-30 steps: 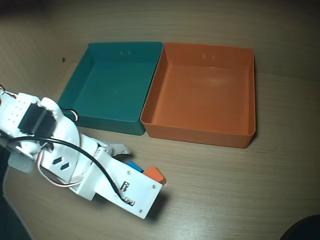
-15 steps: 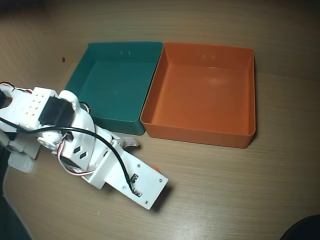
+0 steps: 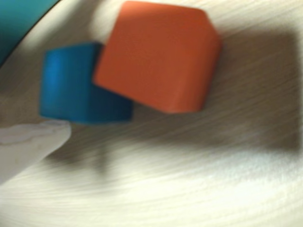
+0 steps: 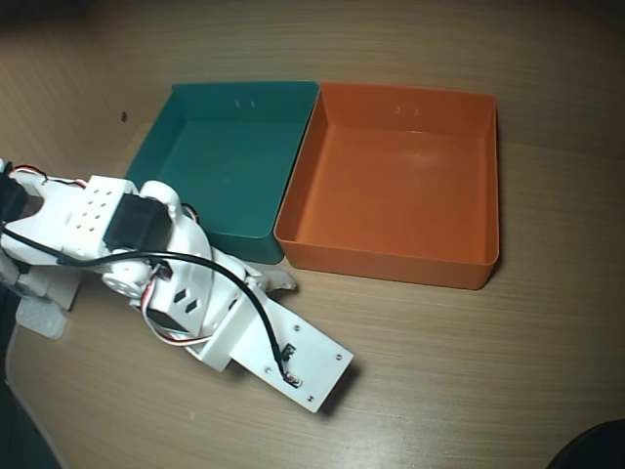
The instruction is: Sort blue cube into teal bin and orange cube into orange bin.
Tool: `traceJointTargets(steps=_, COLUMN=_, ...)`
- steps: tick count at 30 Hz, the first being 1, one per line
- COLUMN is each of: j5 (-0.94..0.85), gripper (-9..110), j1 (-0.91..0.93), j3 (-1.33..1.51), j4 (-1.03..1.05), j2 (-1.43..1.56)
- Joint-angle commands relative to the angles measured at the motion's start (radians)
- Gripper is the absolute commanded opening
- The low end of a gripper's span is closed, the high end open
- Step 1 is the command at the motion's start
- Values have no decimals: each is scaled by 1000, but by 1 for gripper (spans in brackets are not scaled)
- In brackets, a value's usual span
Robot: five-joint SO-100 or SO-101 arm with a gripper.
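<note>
So in the wrist view the small plain orange cube (image 3: pixel 158 54) and the small bright blue matte cube (image 3: pixel 75 82) are sitting right up against each other on the light wood-grain table (image 3: pixel 189 179), touching, with the orange one overlapping the blue one's right edge from this angle and turned a bit so a corner points down. Only one pale, translucent-looking white fingertip (image 3: pixel 28 144) pokes in from the lower left, and its tip is just below the blue cube's bottom-left corner, very close, though the blur makes it hard to say if it's actually touching. The orange cube is farther from that finger, up and to the right, past the blue one. The second finger isn't in the shot, so whether the fingers are spread or pinched together can't be told, and nothing looks grabbed, both cubes are flat on the table. A sliver of the big shallow teal plastic tray (image 3: pixel 16 19) shows in the top-left corner, beyond the blue cube from the fingertip. In the overhead view the white 3D-printed arm (image 4: pixel 146 264) reaches down-right across the table, and its flat wrist plate (image 4: pixel 288 357) completely covers both cubes, so neither shows there, though a pale fingertip pokes out past its upper edge. The teal tray (image 4: pixel 190 230) sits just above the arm with nothing in it, and the big shallow square orange plastic tray (image 4: pixel 391 262) is pressed right beside it on the right, also with nothing in it, each with two small holes in the far wall
</note>
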Motion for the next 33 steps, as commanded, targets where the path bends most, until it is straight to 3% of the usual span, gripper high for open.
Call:
traceJointTargets(steps=1, j5=-8, gripper=35, j1=6, j3=-74, j4=-5, j2=-5)
traceJointTargets(steps=16, j5=-12, gripper=33, j1=9, j3=-71, j4=-5, j2=-26)
traceJointTargets(steps=20, j5=-12, gripper=21, j1=9, j3=-71, j4=-5, j2=-28)
traceJointTargets(steps=26, j5=-11, gripper=-5, j1=9, j3=-69, j4=-5, j2=-28)
traceJointTargets(steps=33, j5=-11, gripper=-5, j1=18, j3=-69, j4=-5, j2=-26)
